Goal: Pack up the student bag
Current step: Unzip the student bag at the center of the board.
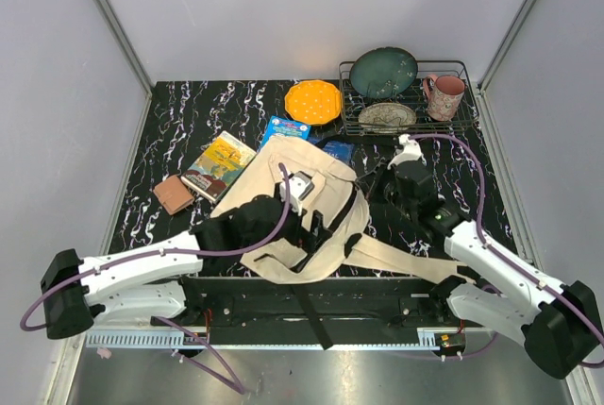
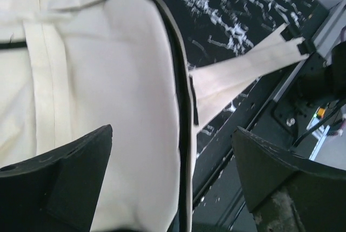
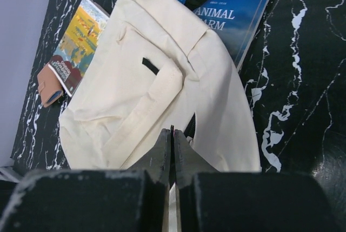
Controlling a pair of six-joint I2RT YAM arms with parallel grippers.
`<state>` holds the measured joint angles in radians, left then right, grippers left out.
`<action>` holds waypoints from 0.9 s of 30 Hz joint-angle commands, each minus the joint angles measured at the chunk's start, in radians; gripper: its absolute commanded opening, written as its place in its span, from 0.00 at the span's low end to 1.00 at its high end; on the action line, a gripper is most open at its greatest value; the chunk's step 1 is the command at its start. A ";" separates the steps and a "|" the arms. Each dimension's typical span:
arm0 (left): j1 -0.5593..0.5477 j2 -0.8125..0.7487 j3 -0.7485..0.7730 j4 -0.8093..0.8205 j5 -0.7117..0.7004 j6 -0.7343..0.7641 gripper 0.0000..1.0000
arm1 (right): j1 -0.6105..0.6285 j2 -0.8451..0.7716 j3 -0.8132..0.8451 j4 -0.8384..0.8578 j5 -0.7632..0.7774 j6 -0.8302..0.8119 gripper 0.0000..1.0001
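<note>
Black marbled table point(image 1: 189, 112) carries all of it, and by my judgement you are at an early step: the student bag point(image 1: 260, 178) must be opened before anything goes in, because the things to pack lie outside it. The next move calls for one pincer to take the zipper edge or its pull while the other keeps the cloth steady; soft fabric will follow the fingers, so go slowly.

Your left pincer point(image 2: 173, 132) is spread wide and holds nothing; it is just over the cream fabric, with the black zipper line point(image 2: 181, 80) running between its two fingers. Your right pincer point(image 3: 172, 134) is pressed together, tips pointing down over the right part of the bag. A thin cream sliver shows between its fingers, but whether it pinches cloth I cannot tell.

Under both lies the bag, in the middle of the table, with one strap point(image 2: 243, 67) trailing toward four o'clock, to the near edge. At ten o'clock from the bag, just beside it, is a yellow book point(image 1: 219, 164), and past that a small brown wallet point(image 1: 173, 194). At twelve o'clock a blue book point(image 1: 283, 127) and, at one o'clock, a second blue book point(image 3: 232, 15) with the title Animal Farm are partly hidden by the bag's far edge. Whether the zipper is closed along its full length, these views do not show
</note>
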<state>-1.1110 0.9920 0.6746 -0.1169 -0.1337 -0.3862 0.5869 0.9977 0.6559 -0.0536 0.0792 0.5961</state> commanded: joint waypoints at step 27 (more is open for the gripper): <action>-0.029 0.327 0.160 0.177 0.100 0.026 0.00 | 0.062 -0.137 0.028 -0.126 0.095 -0.050 0.00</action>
<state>-1.1244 1.3777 0.8425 0.0029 -0.0395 -0.3485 0.6399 0.8402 0.6521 -0.2100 0.0788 0.5953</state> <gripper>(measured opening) 0.041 0.043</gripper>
